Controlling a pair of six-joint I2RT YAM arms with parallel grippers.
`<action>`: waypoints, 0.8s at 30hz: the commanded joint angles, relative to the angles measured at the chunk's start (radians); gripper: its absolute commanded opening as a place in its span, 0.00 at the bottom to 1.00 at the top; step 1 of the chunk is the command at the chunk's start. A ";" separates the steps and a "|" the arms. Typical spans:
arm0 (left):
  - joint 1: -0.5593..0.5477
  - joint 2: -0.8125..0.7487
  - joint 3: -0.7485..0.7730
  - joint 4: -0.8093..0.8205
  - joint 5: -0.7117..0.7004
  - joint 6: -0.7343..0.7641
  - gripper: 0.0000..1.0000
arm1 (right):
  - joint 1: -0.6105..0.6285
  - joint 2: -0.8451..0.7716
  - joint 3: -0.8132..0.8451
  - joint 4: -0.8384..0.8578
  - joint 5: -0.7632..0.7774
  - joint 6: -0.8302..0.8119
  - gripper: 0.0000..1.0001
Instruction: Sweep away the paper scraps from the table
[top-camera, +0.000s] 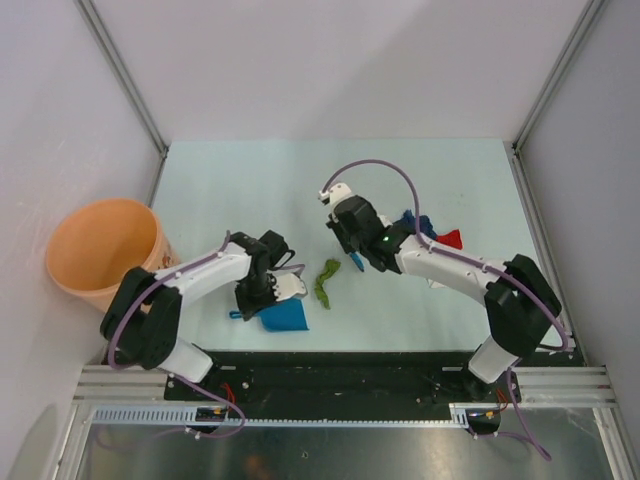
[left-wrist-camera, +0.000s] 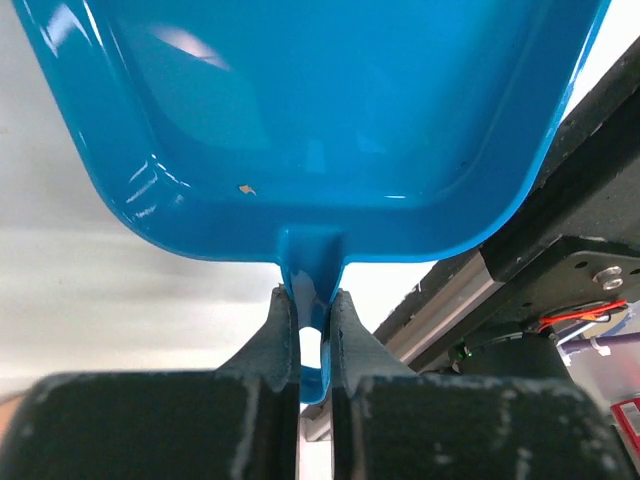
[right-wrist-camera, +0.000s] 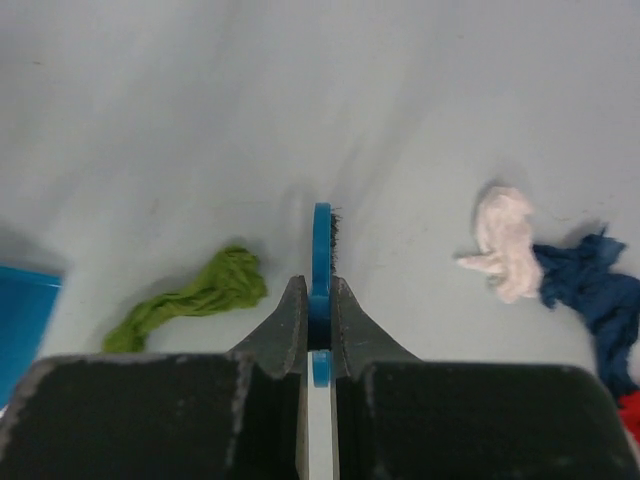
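An olive green paper scrap (top-camera: 326, 282) lies on the pale mint-green table (top-camera: 260, 185), also in the right wrist view (right-wrist-camera: 190, 297). A pink-white scrap (right-wrist-camera: 505, 243), a dark blue scrap (right-wrist-camera: 600, 300) and a red scrap (top-camera: 450, 239) lie to its right. My left gripper (left-wrist-camera: 314, 300) is shut on the handle of the blue dustpan (left-wrist-camera: 310, 120), which rests on the table left of the green scrap (top-camera: 285, 316). My right gripper (right-wrist-camera: 320, 290) is shut on the blue hand brush (right-wrist-camera: 322, 245), held between the green scrap and the pink-white one.
An orange bucket (top-camera: 100, 255) stands off the table's left edge. A black-and-metal rail strip (top-camera: 340, 372) runs along the near edge. Grey walls frame the table on three sides.
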 joint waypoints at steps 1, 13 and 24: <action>-0.020 0.073 0.082 0.012 0.074 -0.020 0.00 | 0.102 0.011 0.011 -0.009 0.076 0.186 0.00; -0.019 0.182 0.171 0.063 0.269 -0.065 0.00 | 0.295 -0.110 0.006 0.099 0.095 0.560 0.00; 0.080 0.130 0.263 0.130 0.469 -0.109 0.00 | 0.317 -0.239 0.001 0.035 0.276 0.477 0.00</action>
